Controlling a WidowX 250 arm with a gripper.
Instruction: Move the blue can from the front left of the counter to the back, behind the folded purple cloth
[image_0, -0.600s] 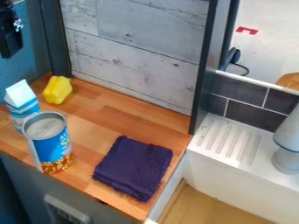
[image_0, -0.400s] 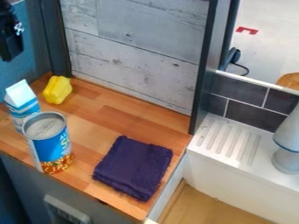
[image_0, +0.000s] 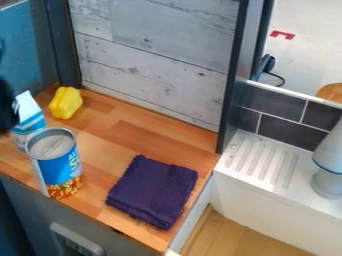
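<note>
"Four things are on the wooden counter (image_0: 133, 125), yes? Please begin with the biggest surroundings."

"Behind the counter stands a grey board wall (image_0: 160, 60). At the right is the white sink (image_0: 300, 207), with grooves on its ledge, and a pale bottle-like thing (image_0: 327, 165) is upon it."

"And the four things?"

"The largest is a dark purple cloth (image_0: 152, 192), folded, lying flat near the counter's right end, well apart from the gripper (image_0: 7, 107). Next comes a tall can (image_0: 57, 162), upright, with a blue label which becomes yellow and orange at the bottom. It stands in front of the carton (image_0: 30, 116) and covers a part of it."

"Where is this carton, compared with the gripper?"

"It is the nearest thing. The gripper is black, at the left edge, and the blue and white carton is just at its right, upright. If they touch, I cannot tell."

"Is the gripper released or clenched?"

"That also I cannot tell. The smallest thing, a yellow object (image_0: 65, 102), is behind the carton, near the board wall."
</note>
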